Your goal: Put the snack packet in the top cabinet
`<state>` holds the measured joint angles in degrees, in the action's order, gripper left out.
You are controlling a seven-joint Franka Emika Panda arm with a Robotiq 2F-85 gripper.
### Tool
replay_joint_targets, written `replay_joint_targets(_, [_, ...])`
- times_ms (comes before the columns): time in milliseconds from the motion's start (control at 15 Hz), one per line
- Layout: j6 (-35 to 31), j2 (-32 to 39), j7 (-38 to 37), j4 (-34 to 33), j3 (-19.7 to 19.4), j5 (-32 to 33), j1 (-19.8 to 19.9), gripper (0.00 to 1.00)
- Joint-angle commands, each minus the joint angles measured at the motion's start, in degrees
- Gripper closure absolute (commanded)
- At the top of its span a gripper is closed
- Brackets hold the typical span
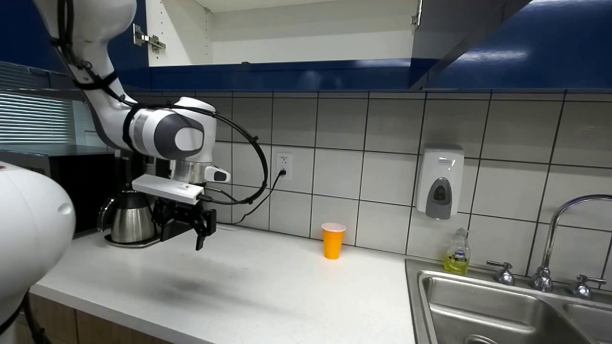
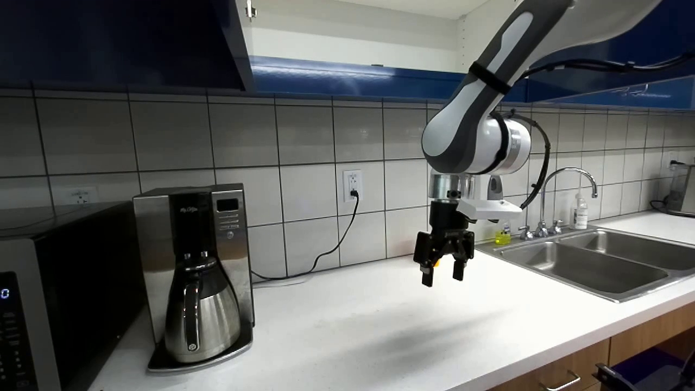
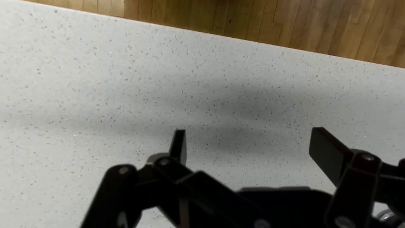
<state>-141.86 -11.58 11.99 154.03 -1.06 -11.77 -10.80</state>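
Observation:
The snack packet does not show in any view; it is hidden or out of view. The top cabinet [image 1: 287, 76] is open in both exterior views, with its white interior showing above the blue lower rail [image 2: 353, 76]. A small dark bump sits on that rail, too small to identify. My gripper [image 1: 184, 234] points down above the white counter, well below the cabinet. It also shows in an exterior view [image 2: 443, 276]. In the wrist view the two fingers [image 3: 248, 131] are wide apart, with only speckled counter between them.
An orange cup [image 1: 333, 241] stands near the tiled wall. A coffee maker [image 2: 228, 228] with a steel carafe and a black microwave [image 2: 81, 282] stand at one end. A sink [image 1: 483, 306], dish soap [image 1: 457, 255] and wall dispenser [image 1: 440, 181] are at the other. A cord runs from the outlet.

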Motion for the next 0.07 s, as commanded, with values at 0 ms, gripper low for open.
replay_joint_targets(0, [0.2,0.0,0.2,-0.1,1.3,-0.2,1.2,0.00])
